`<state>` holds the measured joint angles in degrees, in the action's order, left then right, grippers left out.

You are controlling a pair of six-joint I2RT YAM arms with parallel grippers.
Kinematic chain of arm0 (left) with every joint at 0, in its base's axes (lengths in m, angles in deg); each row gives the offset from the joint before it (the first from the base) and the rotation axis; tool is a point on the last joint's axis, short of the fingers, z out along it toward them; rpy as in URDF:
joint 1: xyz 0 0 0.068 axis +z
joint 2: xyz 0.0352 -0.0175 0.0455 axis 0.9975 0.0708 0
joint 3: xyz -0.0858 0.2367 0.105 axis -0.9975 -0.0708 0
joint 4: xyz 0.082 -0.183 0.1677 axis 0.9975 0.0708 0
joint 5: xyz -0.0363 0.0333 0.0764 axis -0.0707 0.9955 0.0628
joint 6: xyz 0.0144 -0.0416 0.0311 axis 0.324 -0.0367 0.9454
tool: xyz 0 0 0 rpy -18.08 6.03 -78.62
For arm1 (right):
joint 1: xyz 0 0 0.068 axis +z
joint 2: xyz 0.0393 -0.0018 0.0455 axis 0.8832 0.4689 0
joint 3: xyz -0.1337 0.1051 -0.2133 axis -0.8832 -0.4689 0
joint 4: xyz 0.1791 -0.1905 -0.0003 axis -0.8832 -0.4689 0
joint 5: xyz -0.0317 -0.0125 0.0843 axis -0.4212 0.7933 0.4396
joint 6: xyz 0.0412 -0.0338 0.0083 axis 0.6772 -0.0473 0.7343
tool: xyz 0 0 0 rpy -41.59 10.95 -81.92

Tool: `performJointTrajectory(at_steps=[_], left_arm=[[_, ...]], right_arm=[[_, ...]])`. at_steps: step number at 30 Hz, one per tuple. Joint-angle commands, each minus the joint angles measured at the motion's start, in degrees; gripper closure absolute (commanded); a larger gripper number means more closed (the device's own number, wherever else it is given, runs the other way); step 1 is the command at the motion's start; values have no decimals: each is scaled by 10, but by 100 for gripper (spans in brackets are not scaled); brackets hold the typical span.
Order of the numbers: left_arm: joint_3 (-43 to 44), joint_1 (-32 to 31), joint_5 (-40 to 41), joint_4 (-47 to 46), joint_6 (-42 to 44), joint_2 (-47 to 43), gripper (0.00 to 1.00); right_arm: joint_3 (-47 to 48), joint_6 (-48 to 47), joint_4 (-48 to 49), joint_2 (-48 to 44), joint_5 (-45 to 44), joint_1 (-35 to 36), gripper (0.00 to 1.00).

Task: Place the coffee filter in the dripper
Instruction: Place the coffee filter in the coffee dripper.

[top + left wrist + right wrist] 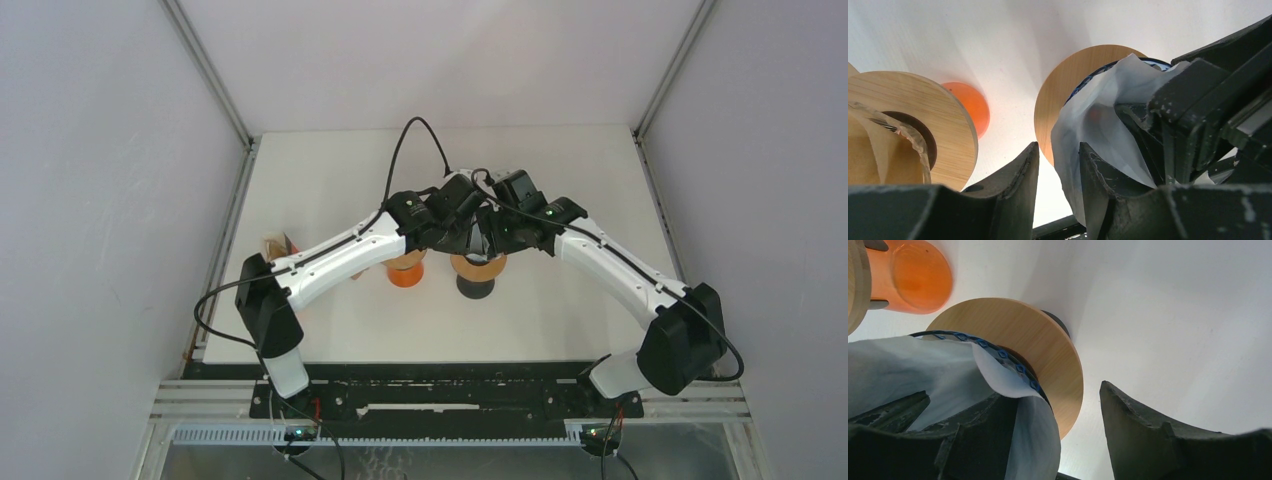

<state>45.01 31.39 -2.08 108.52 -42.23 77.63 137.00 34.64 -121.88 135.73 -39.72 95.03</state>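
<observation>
Coffee filter (pixel 1098 115) at seating step: lies crumpled over the dripper (pixel 1023 335) rim against a finger of left gripper (pixel 1059 150), jaws part-open, and right gripper (pixel 1054 395), jaws wider, neither pinching it; probably needs pressing into the cone.

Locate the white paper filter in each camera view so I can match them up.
Top external: not visible; hidden under the wrists above the dripper.
Left wrist: paper filter centre-right, in front of the wooden disc.
Right wrist: lower left, draped over the blue rim.
Shared landmark: the wooden disc, in all three.
</observation>
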Motion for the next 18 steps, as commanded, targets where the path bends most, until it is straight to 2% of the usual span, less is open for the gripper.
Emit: performJointTrajectory(at_steps=[1,7,18], left_arm=[[-3,4,2,-5,-4,-16,60],[-6,4,11,-5,-4,-20,60],[-9,3,-2,-6,-2,-15,69]], right_arm=[[8,-12,2,7,-14,4,31],[8,-12,5,-4,-9,4,31],[7,-3,25,-51,48,-11,30]])
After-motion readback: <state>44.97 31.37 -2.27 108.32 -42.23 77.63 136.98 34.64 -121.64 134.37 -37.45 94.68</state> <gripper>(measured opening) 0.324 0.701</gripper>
